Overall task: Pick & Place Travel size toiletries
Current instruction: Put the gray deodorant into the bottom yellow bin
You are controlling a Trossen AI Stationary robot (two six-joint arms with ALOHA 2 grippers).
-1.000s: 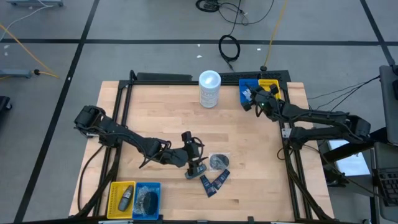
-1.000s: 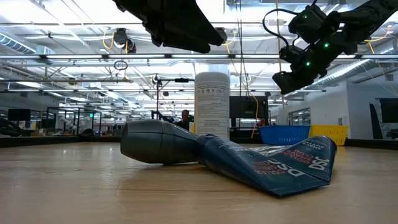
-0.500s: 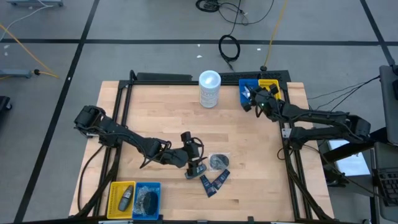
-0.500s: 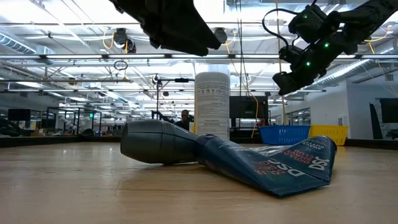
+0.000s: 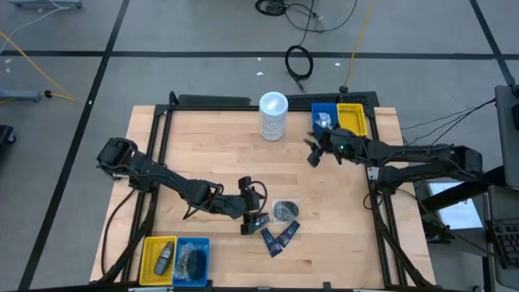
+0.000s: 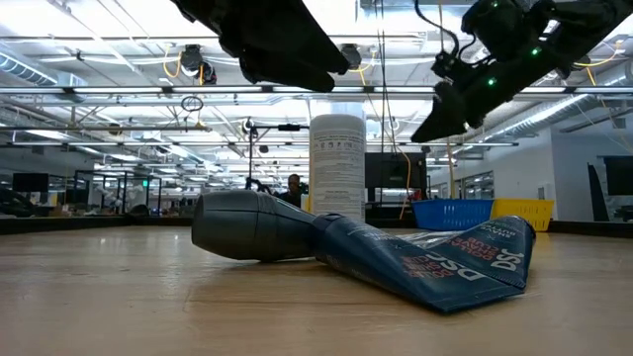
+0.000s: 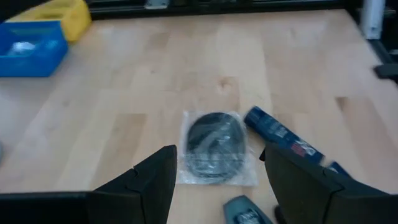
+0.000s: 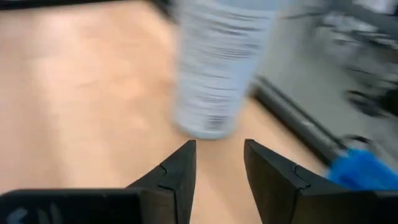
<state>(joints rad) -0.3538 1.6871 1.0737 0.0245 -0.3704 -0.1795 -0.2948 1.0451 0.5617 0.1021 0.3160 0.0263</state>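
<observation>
1. We saw the left gripper (image 5: pixel 258 221) spread, empty, above a clear-wrapped bundle (image 7: pixel 214 147) and navy sachets (image 5: pixel 280 236).
2. The right gripper (image 5: pixel 312 156) hung parted, empty, near the white canister (image 5: pixel 273 116).

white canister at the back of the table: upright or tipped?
Upright. The white canister stands on its base in the low view; the high view shows its round top.

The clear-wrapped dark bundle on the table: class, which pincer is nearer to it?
Left. The left pincer hovers open right beside the clear-wrapped dark bundle, while the right pincer is far off near the blue bin.
</observation>
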